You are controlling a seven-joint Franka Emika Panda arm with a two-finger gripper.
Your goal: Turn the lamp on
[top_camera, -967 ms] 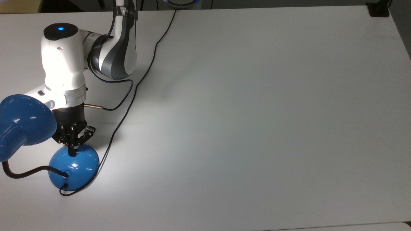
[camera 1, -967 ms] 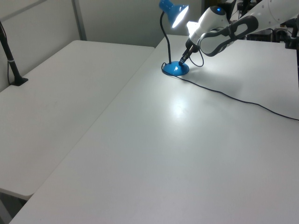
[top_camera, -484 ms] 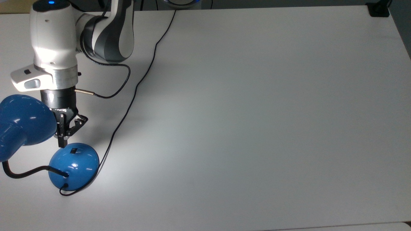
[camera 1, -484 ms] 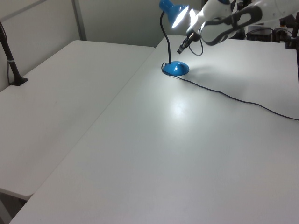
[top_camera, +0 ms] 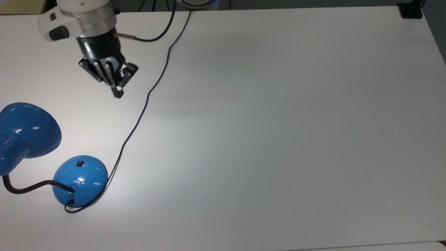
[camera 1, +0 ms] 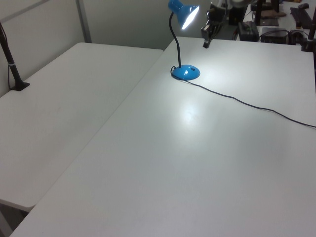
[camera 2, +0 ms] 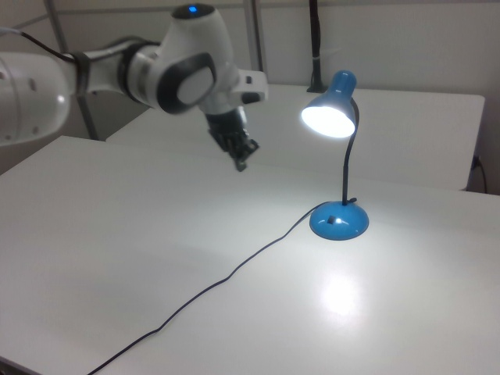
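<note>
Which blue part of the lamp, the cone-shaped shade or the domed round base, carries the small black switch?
The domed round blue base resting on the white table; the small black switch sits on its upper surface, whereas the glossy cone-shaped shade shows plain blue.

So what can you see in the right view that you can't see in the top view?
The right view looks into the lamp's shade, glowing bright, with a light patch on the table beneath it. The top view looks down on the shade's blue back instead, and shows a black clamp at the table's far corner. Both show the lamp's blue base, its cord, and the gripper raised away from it.
</note>
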